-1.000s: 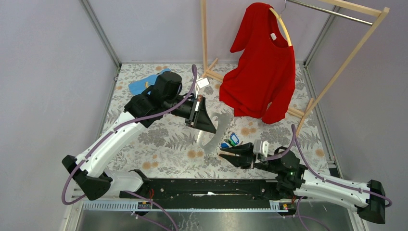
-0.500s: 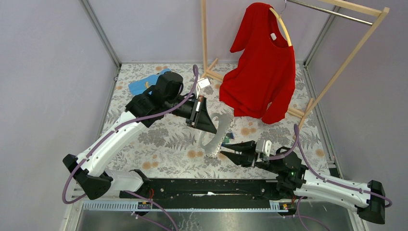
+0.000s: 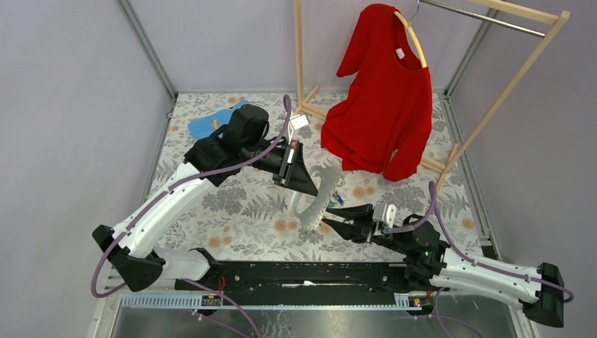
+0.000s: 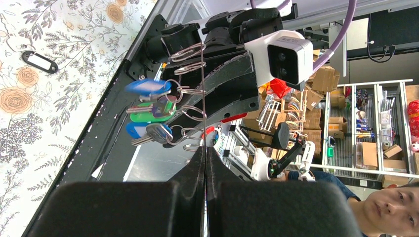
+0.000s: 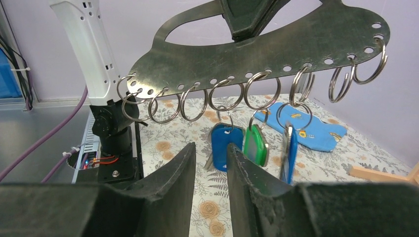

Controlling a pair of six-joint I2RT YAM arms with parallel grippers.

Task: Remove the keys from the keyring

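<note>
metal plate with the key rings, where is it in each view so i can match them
Top external: the curved grey perforated metal plate hangs mid-frame between the arms.
Left wrist: edge-on, a thin vertical line up the centre.
Right wrist: broadside across the top.
Shared landmark: the left end effector clamping it, bottom centre in left wrist, top centre in right wrist.
</note>
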